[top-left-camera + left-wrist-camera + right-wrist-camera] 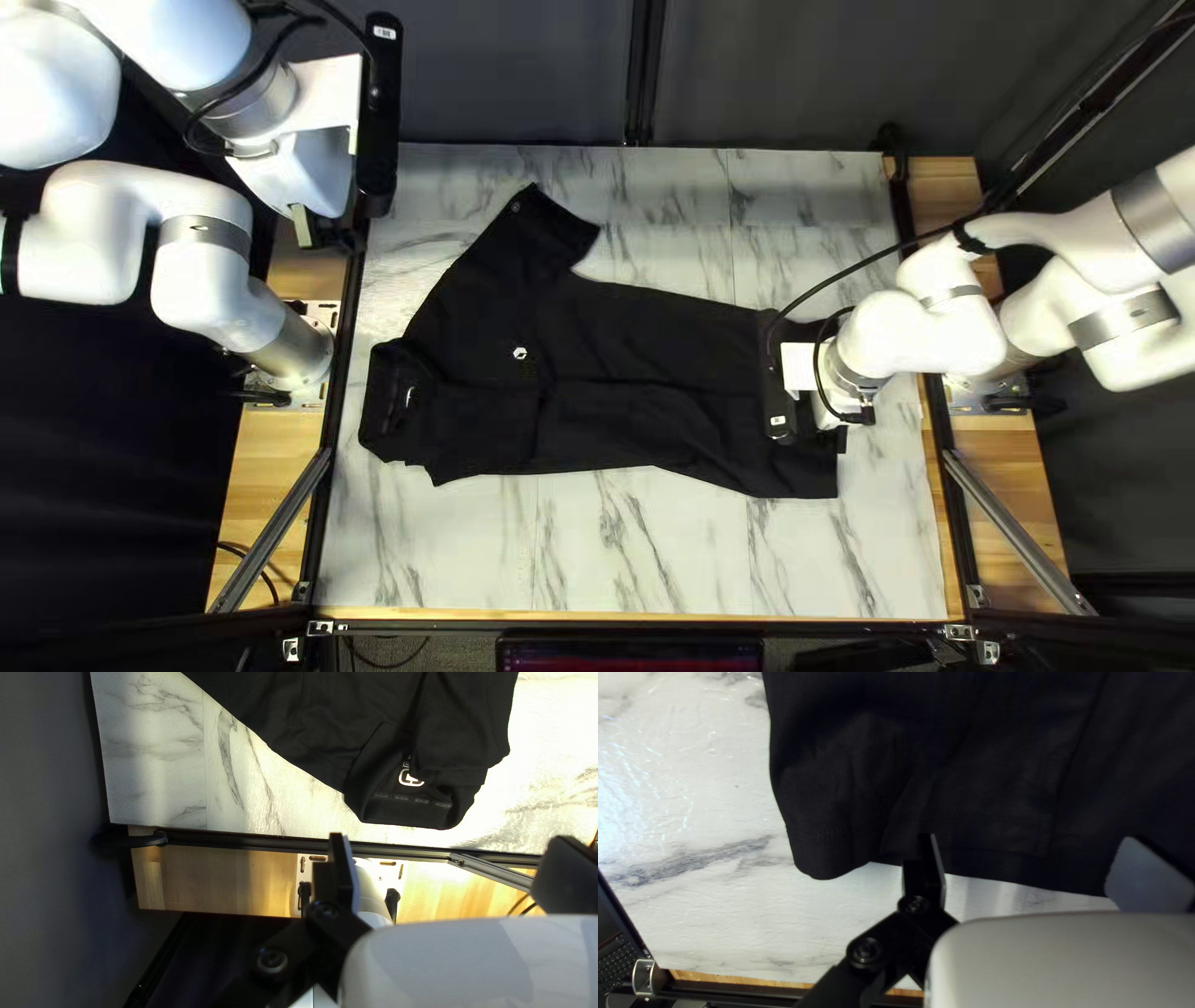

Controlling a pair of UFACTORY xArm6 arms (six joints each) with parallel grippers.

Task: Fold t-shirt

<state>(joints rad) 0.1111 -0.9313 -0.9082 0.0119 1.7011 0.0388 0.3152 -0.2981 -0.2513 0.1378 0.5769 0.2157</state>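
On marbled table [647, 554]: black t-shirt [623, 355], one sleeve [529, 243] outstretched.

Glare: white, on tabletop [551, 765] beside shirt [349, 709], both wrist views. Curtain [523, 75]: dim, beyond shirt. Shadow: deep, in shirt folds.

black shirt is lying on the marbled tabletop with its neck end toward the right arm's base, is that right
Not quite: the neck end is toward the left arm's base, as the top left view shows. The black shirt does lie on the marbled tabletop.
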